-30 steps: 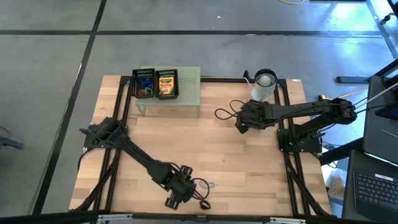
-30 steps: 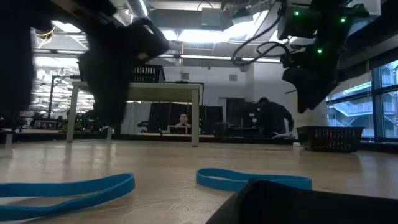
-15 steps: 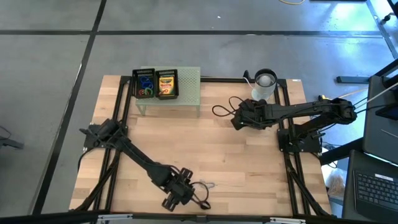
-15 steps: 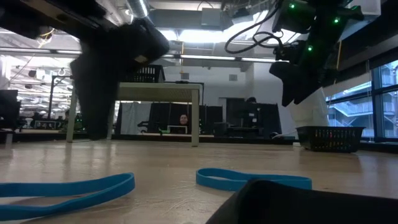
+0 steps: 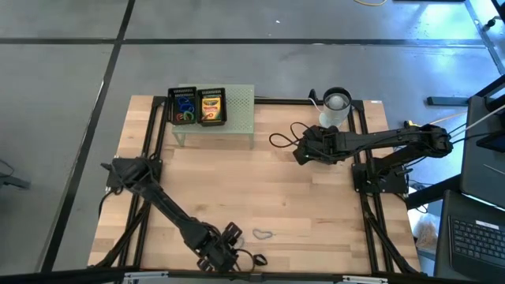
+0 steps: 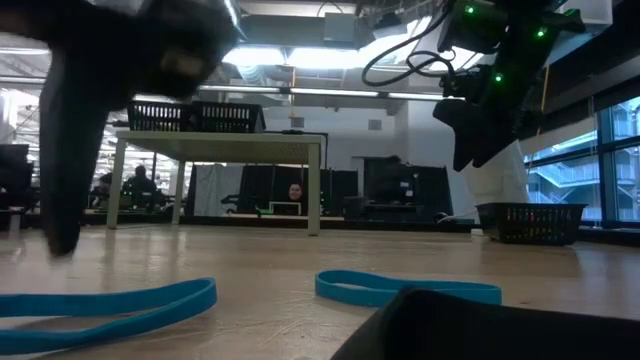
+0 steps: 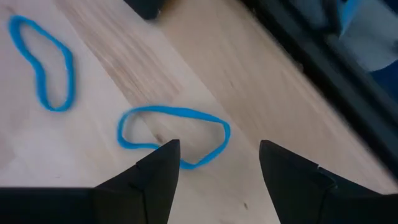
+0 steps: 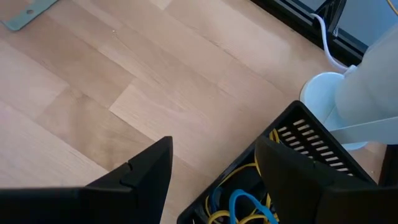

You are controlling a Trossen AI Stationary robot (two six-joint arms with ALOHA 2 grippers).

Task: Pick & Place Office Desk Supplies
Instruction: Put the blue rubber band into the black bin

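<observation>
Down at the near edge of the table (image 5: 316, 205), the left gripper (image 7: 214, 165) hangs low over the wood with its fingers spread wide and nothing between them. Just ahead of its fingertips lies a blue rubber band (image 7: 174, 134), flat on the boards, with one fingertip over the band's near edge; a second blue rubber band (image 7: 43, 62) lies a little apart from the first. From above, only one small loop (image 5: 263, 234) can be made out beside the left gripper (image 5: 223, 246).

Across the table, the right gripper (image 8: 214, 165) is raised above the surface near the far right corner, fingers apart and holding nothing. Below it sits a black mesh basket (image 8: 298, 146) with blue and yellow loops inside, next to a white cup (image 8: 339, 106).

At the far edge stands a pale green stand (image 5: 238, 110), carrying two black baskets: one holds coloured loops (image 5: 184, 108), the other a yellow crayon box (image 5: 211, 106). From table height, the stand (image 6: 215, 145) shows with both baskets on top
</observation>
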